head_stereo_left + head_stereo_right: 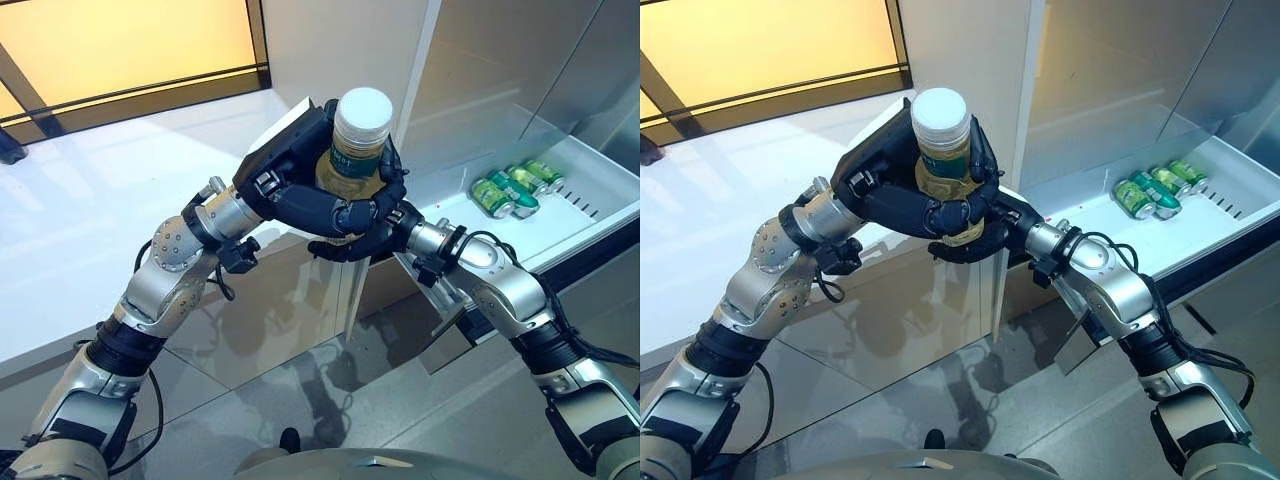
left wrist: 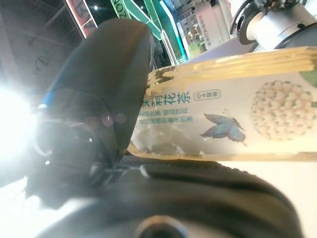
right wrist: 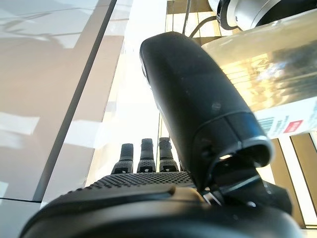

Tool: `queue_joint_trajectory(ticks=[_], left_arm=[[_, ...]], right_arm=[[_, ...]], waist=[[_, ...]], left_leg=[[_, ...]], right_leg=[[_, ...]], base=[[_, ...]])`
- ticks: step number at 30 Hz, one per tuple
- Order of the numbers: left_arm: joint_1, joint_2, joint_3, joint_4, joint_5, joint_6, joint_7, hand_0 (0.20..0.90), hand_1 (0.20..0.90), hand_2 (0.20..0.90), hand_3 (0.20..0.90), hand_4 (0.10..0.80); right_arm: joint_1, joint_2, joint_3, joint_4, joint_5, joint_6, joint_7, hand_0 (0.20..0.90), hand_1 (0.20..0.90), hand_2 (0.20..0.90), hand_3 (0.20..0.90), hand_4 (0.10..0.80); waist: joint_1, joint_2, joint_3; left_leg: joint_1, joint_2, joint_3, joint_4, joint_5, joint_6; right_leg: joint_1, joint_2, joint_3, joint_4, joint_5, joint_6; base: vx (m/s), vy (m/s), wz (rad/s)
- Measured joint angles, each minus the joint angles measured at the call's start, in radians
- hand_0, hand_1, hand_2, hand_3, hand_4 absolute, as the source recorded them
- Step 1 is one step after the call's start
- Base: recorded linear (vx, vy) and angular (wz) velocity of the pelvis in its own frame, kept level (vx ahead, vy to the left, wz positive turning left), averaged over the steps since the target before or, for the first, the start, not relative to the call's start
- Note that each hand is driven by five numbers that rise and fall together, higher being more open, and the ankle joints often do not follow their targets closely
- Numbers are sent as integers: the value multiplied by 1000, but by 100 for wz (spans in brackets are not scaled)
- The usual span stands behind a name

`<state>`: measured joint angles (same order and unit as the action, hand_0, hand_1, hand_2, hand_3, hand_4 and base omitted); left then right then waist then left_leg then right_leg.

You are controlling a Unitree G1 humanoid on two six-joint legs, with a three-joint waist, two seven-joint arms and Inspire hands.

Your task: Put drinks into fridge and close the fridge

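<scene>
In your eye views, the left hand (image 1: 290, 180) curls round the bottle (image 1: 355, 150), held upright above the counter (image 1: 100, 220), beside the open fridge drawer (image 1: 590, 215) holding green cans (image 1: 515, 190). The right hand (image 1: 975, 235) is open at the bottle's base. Left wrist view: thumb pressed against the label. Right wrist view: thumb against the bottle, fingers straight.

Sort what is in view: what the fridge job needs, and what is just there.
For the job: bottle, held by left robot hand; right robot hand; fridge drawer; green cans already inside it.
Just there: white counter; window.
</scene>
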<state>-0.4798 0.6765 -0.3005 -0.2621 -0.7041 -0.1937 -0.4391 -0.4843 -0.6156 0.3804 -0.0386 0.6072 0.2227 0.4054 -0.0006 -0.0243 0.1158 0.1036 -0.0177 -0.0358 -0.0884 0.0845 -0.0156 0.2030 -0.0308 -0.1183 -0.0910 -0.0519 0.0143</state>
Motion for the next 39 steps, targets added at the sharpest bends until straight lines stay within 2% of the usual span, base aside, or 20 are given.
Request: queue_joint_trajectory(ticks=[8, 11, 15, 36, 39], left_arm=[[0, 27, 9, -1, -1, -1, -14, 300, 300, 300, 200, 100], [14, 54, 44, -1, -4, 4, -28, 300, 300, 300, 200, 100], [24, 55, 81, -1, -19, 4, -38, 300, 300, 300, 200, 100], [23, 60, 79, -1, -21, -6, -41, 300, 300, 300, 200, 100], [23, 89, 47, 1, 1, 19, -46, 300, 300, 300, 200, 100]], right_arm=[[2, -54, -14, -28, 1, 0, 1, 900, 900, 900, 900, 800], [5, -80, -60, -56, 5, -4, 12, 900, 900, 900, 900, 800], [6, -87, -88, -74, 13, -9, 19, 900, 900, 900, 900, 800], [14, -108, -86, -75, 164, 14, 97, 900, 900, 900, 900, 800], [13, -101, -86, -137, 224, 12, 108, 900, 900, 900, 900, 800]], waist=[[3, 6, 3], [2, 10, 6], [1, 13, 7], [2, 13, 7], [2, 14, 7]], left_leg=[[-9, -1, -8, 0, 0, 0], [-11, -1, -13, 0, 0, 0], [-11, 0, -14, 0, 0, 0], [-13, -1, -22, 0, 1, 1], [-13, -1, -23, 0, 1, 1]], right_leg=[[-5, -1, -7, 0, 0, 0], [-6, -1, -9, 0, 0, 0], [-6, 1, -9, 0, 0, 0], [-5, 1, -17, 0, 0, 0], [-5, 1, -18, 0, 0, 0]], base=[[2, 1, 1], [0, 0, 1], [0, 0, 0], [0, 0, 0], [0, 0, 0]])
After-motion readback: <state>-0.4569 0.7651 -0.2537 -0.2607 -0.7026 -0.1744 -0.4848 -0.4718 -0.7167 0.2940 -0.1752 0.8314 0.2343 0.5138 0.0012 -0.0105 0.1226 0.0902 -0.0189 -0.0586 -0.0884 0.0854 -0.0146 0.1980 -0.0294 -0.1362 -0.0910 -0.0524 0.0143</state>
